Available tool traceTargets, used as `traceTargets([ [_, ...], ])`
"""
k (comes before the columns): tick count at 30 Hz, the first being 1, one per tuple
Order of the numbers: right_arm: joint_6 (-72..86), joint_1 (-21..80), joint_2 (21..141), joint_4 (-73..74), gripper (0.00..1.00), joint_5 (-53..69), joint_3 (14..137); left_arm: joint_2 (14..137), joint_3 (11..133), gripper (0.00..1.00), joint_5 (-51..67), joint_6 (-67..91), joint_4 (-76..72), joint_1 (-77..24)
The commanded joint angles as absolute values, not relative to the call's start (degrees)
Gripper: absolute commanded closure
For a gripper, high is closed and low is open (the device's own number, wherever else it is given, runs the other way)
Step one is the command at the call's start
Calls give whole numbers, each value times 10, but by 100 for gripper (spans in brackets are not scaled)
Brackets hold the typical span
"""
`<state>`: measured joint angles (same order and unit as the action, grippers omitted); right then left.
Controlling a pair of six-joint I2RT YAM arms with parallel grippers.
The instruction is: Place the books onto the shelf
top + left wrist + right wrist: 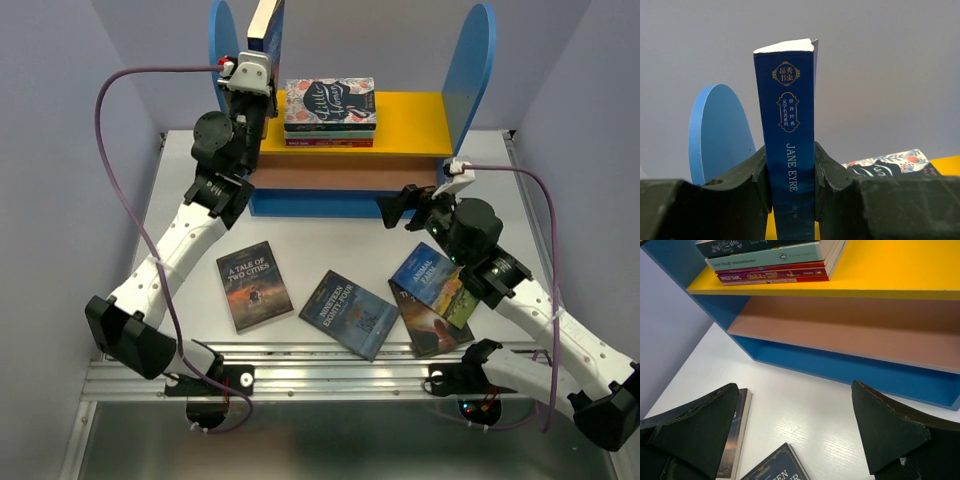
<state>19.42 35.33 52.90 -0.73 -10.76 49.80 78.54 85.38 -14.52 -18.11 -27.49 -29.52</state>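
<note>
My left gripper (pixel 250 68) is shut on an upright dark blue book, Jane Eyre (pixel 266 24), held spine-out (pixel 789 150) above the left end of the shelf's yellow board (pixel 415 120), beside the left blue panel (pixel 717 130). My right gripper (pixel 404 206) hangs open and empty over the table in front of the shelf's blue base (pixel 840 370). On the table lie A Tale of Two Cities (pixel 255 286), Nineteen Eighty-Four (pixel 348 313) and Animal Farm (pixel 432 272), the last resting on a brown-covered book (pixel 436 322).
A flat stack topped by a floral cover (pixel 330 103) lies on the yellow board, just right of the held book. The salmon middle board (pixel 850 325) holds nothing. The right blue panel (pixel 470 60) stands at the far right. Grey walls close in both sides.
</note>
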Motion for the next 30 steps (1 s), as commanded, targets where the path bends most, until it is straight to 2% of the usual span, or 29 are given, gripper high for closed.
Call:
traceTargets([
  [1, 175, 356, 534, -18, 0, -135, 527, 771, 878, 100, -171, -236, -518, -281],
  [5, 176, 356, 547, -3, 0, -131, 535, 794, 868, 100, -176, -182, -553, -240],
  [12, 163, 356, 550, -3, 0, -136, 545, 794, 752, 100, -120, -126, -691, -183],
  [16, 158, 356, 561, 17, 0, -139, 557, 799, 692, 100, -115, -113, -744, -179],
  [30, 159, 356, 565, 27, 0, -131, 558, 835, 646, 100, -133, -109, -800, -178],
])
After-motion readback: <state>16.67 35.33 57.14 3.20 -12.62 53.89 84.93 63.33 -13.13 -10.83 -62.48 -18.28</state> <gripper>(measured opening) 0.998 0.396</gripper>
